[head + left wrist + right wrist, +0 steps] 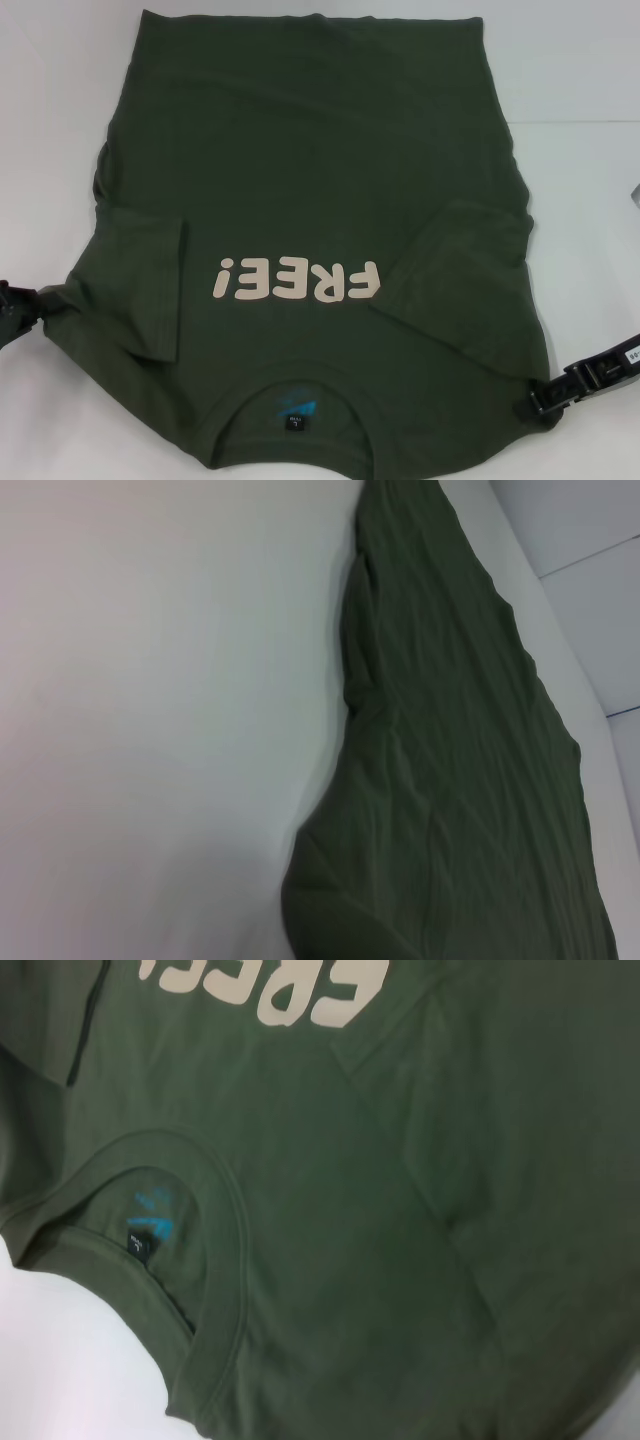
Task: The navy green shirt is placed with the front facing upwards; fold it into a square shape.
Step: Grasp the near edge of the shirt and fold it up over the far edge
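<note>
1. Left gripper [18,310] is sitting in the head view at the navy green shirt [320,180]'s shoulder edge on the robot's left, touching the cloth; whether it is pinching the fabric or standing apart I cannot tell.
2. Right gripper [560,392] is lying at the opposite shoulder corner of the shirt, near the collar [297,400] end, with its dark tip meeting the hem there — its grip I cannot tell either.
3. In that same view the shirt is lying flat on the white table [580,60], front up, collar toward the robot, and the cream "FREE!" lettering [296,280] is showing just beyond the collar; both sleeves are lying folded inward over the chest, one on each side of the lettering.
4. Left wrist view is showing only a long, wrinkled edge of the shirt [450,780] lying on the table [150,730]; no fingers are appearing.
5. Right wrist view is looking across the shirt [400,1210] — the collar [210,1290] with a blue label [150,1222] inside it, part of the lettering [290,990] beyond, and a bare strip of table [70,1360] beside the collar.
</note>
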